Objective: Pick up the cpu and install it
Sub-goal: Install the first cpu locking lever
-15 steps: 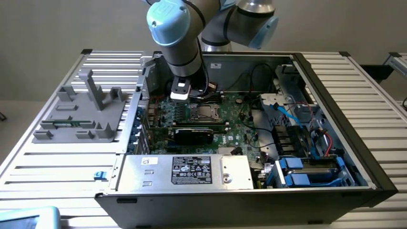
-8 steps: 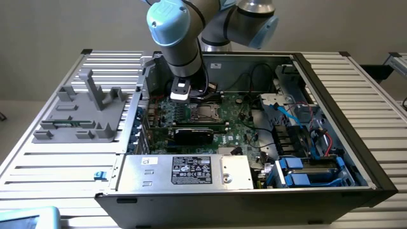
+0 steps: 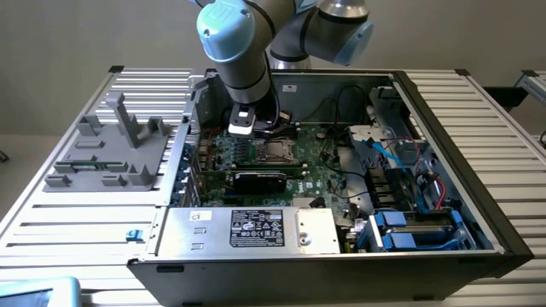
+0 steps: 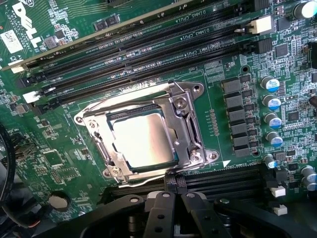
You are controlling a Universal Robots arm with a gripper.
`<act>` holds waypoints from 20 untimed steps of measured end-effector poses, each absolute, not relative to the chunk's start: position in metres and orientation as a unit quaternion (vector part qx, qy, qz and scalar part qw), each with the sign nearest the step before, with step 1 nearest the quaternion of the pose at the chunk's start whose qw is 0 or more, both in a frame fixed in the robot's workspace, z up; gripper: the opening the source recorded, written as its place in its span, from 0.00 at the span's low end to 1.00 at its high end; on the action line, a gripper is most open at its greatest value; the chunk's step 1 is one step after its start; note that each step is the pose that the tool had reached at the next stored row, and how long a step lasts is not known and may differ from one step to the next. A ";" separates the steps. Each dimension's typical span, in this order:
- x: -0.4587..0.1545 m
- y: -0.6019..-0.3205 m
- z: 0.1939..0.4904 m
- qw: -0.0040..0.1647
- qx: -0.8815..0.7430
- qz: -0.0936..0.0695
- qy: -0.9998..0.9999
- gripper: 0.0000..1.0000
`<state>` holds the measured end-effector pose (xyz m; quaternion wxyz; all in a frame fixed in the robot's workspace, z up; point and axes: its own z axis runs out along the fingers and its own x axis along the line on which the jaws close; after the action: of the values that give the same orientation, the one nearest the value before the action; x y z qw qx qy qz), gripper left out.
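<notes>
Closest to us is the gripper (image 4: 173, 187), its black fingers (image 4: 159, 201) drawn together with nothing between them, as far as we can judge; it hangs just beside one edge of the socket frame (image 4: 187, 126), above the green board (image 4: 64, 163). We find the chip (image 4: 143, 139) lying flat inside that frame, shiny top up, its edges square to the opening; to us that reads as a chip set in its place, so the pick and the placing look done. Whether the frame is latched down we cannot tell. Long black memory slots (image 4: 148, 44) run on the far side of the socket from the fingers, well clear of them. In the exterior view the arm (image 3: 243, 57) reaches down at a slant into the computer case (image 3: 256, 230), which lies on its side with the open face up on a slatted table (image 3: 77, 217); we take it that this gives the arm a clear path from above.
</notes>
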<state>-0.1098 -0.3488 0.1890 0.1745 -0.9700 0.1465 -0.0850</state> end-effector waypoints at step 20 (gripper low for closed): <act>-0.110 -0.350 0.189 0.174 -0.969 -0.086 0.153 0.11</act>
<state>-0.1097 -0.3504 0.1889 0.1738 -0.9690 0.1533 -0.0862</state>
